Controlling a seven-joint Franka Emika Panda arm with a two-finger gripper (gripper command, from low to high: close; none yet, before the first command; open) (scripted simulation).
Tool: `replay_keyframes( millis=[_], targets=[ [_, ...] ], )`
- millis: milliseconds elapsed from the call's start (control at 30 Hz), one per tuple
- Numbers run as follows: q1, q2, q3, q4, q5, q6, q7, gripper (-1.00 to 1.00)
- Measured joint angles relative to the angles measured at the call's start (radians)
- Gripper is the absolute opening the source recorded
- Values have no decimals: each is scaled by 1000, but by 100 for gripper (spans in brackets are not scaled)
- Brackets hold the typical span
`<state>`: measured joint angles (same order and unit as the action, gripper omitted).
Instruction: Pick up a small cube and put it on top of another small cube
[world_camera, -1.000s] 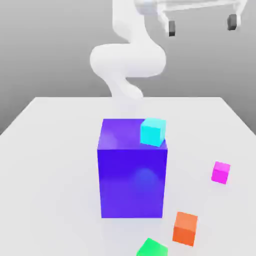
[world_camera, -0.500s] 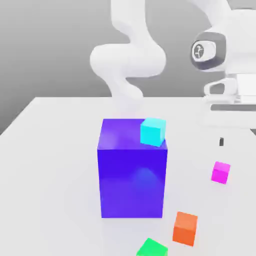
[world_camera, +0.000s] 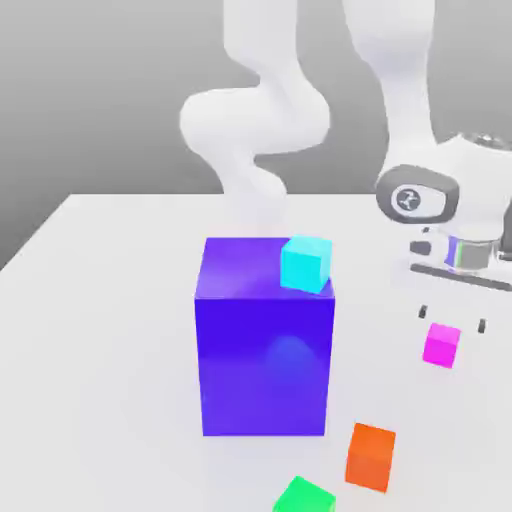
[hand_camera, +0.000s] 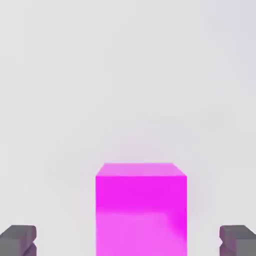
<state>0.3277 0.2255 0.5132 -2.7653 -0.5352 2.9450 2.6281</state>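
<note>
Two opposite flat sides of the small plain magenta-pink cube (world_camera: 441, 346) look like our best hold: we would close on them at mid-height, squarely, in line with its centre. It sits on the pale smooth table (world_camera: 100, 400), toward the exterior view's right edge, a little below mid-frame. We judge it light and stiff, unlikely to crush, though its smooth faces might slip or twist under an off-centre pinch. Our white two-finger gripper (world_camera: 452, 319) stands wide open near the cube, with nothing in its grasp.
</note>
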Motion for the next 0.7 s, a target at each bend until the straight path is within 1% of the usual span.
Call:
replay_keyframes(
  millis=[133, 167, 333, 367, 433, 500, 600, 700],
  targets=[
    [145, 83, -181, 32, -165, 51, 127, 0],
    [174, 101, -219, 39, -204, 62, 157, -100],
    [175, 101, -219, 39, -203, 65, 156, -100],
    [192, 111, -239, 43, -220, 71, 169, -100],
    [157, 93, -198, 36, -190, 58, 146, -100],
    [98, 57, -124, 22, -117, 36, 90, -100],
    [9, -6, -5, -3, 20, 2, -15, -100],
    [-69, -75, 110, -28, 180, -33, -135, -100]
  ],
)
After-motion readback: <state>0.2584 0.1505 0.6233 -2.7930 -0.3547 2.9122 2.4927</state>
